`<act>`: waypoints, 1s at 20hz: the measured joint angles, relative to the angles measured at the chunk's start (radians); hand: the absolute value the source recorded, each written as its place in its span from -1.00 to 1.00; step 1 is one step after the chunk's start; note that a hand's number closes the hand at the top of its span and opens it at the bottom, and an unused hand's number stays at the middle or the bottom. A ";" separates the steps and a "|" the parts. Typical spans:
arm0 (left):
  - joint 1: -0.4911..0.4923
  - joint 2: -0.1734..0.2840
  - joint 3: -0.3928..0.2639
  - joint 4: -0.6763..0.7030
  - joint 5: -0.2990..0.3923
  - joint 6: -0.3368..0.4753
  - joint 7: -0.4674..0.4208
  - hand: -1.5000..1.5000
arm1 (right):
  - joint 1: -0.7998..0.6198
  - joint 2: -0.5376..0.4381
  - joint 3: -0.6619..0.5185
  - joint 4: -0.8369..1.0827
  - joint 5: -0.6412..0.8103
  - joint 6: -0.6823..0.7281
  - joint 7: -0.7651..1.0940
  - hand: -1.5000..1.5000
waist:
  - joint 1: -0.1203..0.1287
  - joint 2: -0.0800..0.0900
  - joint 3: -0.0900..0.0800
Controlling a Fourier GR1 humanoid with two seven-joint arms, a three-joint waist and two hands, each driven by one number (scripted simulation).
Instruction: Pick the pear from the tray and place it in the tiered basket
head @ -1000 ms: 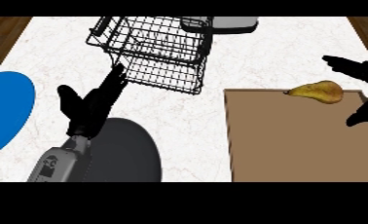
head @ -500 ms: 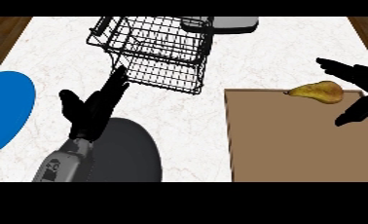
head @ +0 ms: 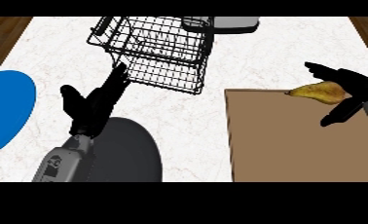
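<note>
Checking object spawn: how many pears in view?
1. The pear lies at the tray's far right corner, with the right hand spread around it. The hand hides little, so a second pear there seems unlikely.

The left robot hand is black with slim fingers, on a light grey forearm with dark markings; the right robot hand is black too
</note>
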 measured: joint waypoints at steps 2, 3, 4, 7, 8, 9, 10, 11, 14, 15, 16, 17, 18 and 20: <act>0.015 -0.004 -0.002 -0.018 -0.006 -0.001 0.002 0.00 | -0.008 0.018 -0.002 0.015 0.011 -0.017 -0.001 -1.00 | 0.001 -0.001 -0.002; 0.019 -0.011 -0.004 -0.017 -0.012 0.001 -0.002 0.00 | -0.013 0.021 -0.003 0.026 0.018 -0.023 -0.008 -1.00 | 0.001 -0.001 -0.003; 0.027 -0.012 -0.005 -0.023 -0.015 -0.001 0.000 0.00 | -0.005 0.020 -0.002 0.022 0.024 -0.027 -0.019 -1.00 | 0.000 -0.003 -0.005; 0.020 -0.011 0.006 -0.019 -0.019 -0.011 0.004 0.00 | -0.003 0.021 -0.007 0.036 0.037 -0.037 -0.041 -1.00 | -0.001 -0.005 -0.008; 0.004 -0.006 0.018 -0.006 -0.013 -0.019 0.005 0.00 | -0.009 0.028 -0.007 0.041 0.042 -0.046 -0.041 -1.00 | -0.001 -0.005 -0.009; 0.006 -0.005 0.021 -0.009 -0.012 -0.021 0.010 0.00 | -0.009 0.034 -0.006 0.040 0.047 -0.054 -0.047 -1.00 | -0.001 -0.006 -0.011; 0.009 -0.009 0.020 -0.005 -0.014 -0.023 0.004 0.00 | -0.005 0.034 -0.003 0.045 0.054 -0.058 -0.065 1.00 | 0.000 -0.006 -0.013; 0.006 -0.009 0.023 -0.007 -0.014 -0.023 0.007 0.00 | -0.006 0.039 0.000 0.044 0.058 -0.056 -0.072 1.00 | -0.001 -0.008 -0.016; 0.006 -0.008 0.028 -0.011 -0.010 -0.028 0.015 0.00 | -0.010 0.050 -0.004 0.046 0.057 -0.055 -0.098 1.00 | -0.002 -0.008 -0.017; 0.016 -0.001 0.034 -0.002 -0.006 -0.041 0.000 0.00 | -0.008 0.057 -0.004 0.038 0.057 -0.062 -0.104 1.00 | -0.005 -0.009 -0.017; 0.011 -0.006 0.037 0.015 -0.008 -0.042 -0.014 0.00 | -0.007 0.066 -0.004 0.029 0.057 -0.071 -0.109 1.00 | -0.008 -0.009 -0.017; 0.003 -0.003 0.042 0.025 -0.006 -0.048 -0.013 0.00 | -0.009 0.070 -0.003 0.031 0.061 -0.078 -0.115 1.00 | -0.008 -0.009 -0.017; 0.005 -0.005 0.040 0.022 -0.011 -0.045 -0.012 0.00 | -0.006 0.072 -0.005 0.031 0.062 -0.087 -0.127 1.00 | -0.007 -0.009 -0.017; 0.024 -0.014 0.031 0.009 -0.024 -0.036 -0.018 0.00 | 0.008 0.077 -0.008 0.016 0.061 -0.106 -0.146 1.00 | -0.008 -0.011 -0.016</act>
